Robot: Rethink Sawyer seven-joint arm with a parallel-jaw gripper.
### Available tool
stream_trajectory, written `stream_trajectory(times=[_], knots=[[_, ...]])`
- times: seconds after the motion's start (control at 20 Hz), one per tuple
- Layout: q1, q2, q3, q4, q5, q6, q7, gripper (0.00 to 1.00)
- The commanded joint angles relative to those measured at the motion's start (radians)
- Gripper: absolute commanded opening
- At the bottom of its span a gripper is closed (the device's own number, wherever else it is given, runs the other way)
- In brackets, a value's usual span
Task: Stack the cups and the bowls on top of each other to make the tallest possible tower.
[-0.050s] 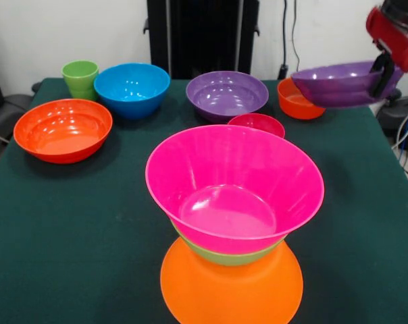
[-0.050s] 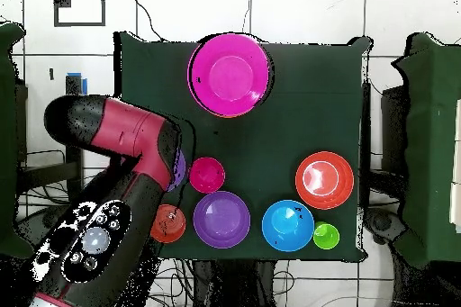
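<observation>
The tower stands near the table's front: an upturned orange bowl, a green bowl and a large pink bowl on top. My gripper is at the far right, shut on the rim of a purple bowl held above the table's edge. On the table sit another purple bowl, a small magenta-red bowl, a small red-orange bowl, a blue bowl, a large red-orange bowl and the light-green cup.
The dark green table has bare cloth between the tower and the row of loose bowls. In the overhead view my arm covers the table's left side and hides most of the held bowl. Cables hang off the right edge.
</observation>
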State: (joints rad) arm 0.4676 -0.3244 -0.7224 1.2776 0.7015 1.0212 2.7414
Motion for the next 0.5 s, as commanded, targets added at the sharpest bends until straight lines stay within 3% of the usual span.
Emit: stream_trajectory(times=[0.05,0.3,0.5], knots=[[-0.082,0.005,-0.019,-0.233,-0.093,0.266,0.204,0.0],[-0.18,0.065,-0.106,-0.485,-0.123,0.473,0.208,0.0],[-0.271,0.134,-0.176,-0.691,-0.104,0.619,0.228,0.0]])
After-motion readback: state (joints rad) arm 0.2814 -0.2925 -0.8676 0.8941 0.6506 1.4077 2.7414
